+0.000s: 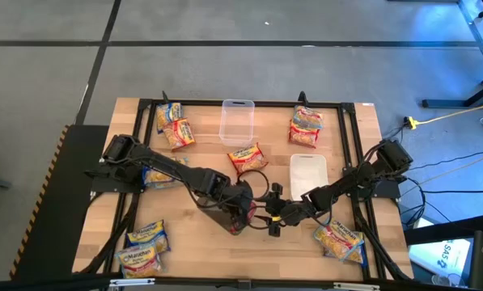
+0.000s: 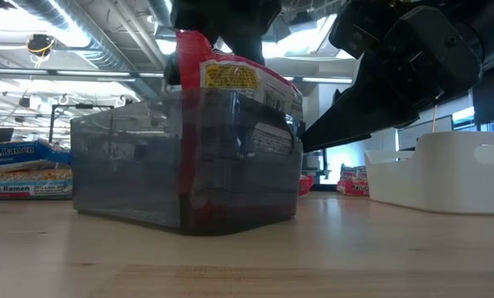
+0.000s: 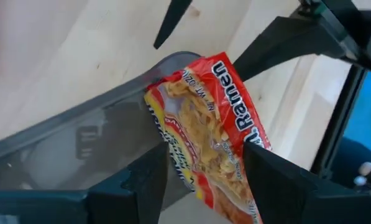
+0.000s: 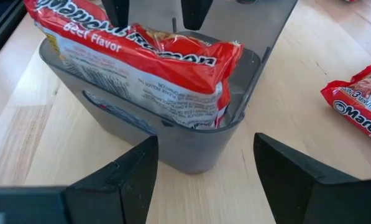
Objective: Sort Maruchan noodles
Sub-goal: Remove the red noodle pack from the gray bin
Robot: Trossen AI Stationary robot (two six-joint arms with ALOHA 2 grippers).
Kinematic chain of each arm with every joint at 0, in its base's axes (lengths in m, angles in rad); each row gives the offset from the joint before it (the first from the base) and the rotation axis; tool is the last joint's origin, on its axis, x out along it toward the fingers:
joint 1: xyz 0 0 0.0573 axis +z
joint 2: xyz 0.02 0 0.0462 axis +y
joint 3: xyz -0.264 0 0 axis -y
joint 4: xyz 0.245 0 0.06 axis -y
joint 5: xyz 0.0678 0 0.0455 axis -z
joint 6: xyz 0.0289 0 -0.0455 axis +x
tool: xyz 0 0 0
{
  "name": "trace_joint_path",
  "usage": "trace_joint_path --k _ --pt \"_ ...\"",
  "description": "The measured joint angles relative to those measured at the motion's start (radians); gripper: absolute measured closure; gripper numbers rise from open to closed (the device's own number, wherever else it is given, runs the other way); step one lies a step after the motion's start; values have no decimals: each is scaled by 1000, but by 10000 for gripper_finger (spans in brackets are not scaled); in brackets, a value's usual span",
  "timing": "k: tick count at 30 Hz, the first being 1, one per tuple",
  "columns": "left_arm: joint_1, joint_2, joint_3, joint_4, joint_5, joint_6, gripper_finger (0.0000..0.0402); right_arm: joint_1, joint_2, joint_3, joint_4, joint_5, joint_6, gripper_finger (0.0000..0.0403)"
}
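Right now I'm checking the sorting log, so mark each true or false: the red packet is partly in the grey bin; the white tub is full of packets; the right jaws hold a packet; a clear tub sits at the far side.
1. The red packet stands partly inside the grey bin. True.
2. The white tub is full of packets. False: it looks empty.
3. The right gripper holds a packet. False: its jaws are open, facing the bin.
4. A clear tub sits at the far side. True.
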Motion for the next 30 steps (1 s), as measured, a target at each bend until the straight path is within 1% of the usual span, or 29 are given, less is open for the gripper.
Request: trace_joint_path --k 6,11,22,27,30 --pt "0 0 0 65 87 -12 201 0 -1 0 0 0 0 166" --pt "-2 0 0 74 85 -31 203 0 -1 0 0 -2 0 166" --pt "-39 6 -1 71 -44 -58 204 0 -1 0 -1 9 -1 166" --pt "-55 15 -3 75 -84 -62 204 0 -1 0 0 9 -1 166" --pt "-73 15 -2 71 -139 -65 204 0 -1 0 1 9 -1 166"
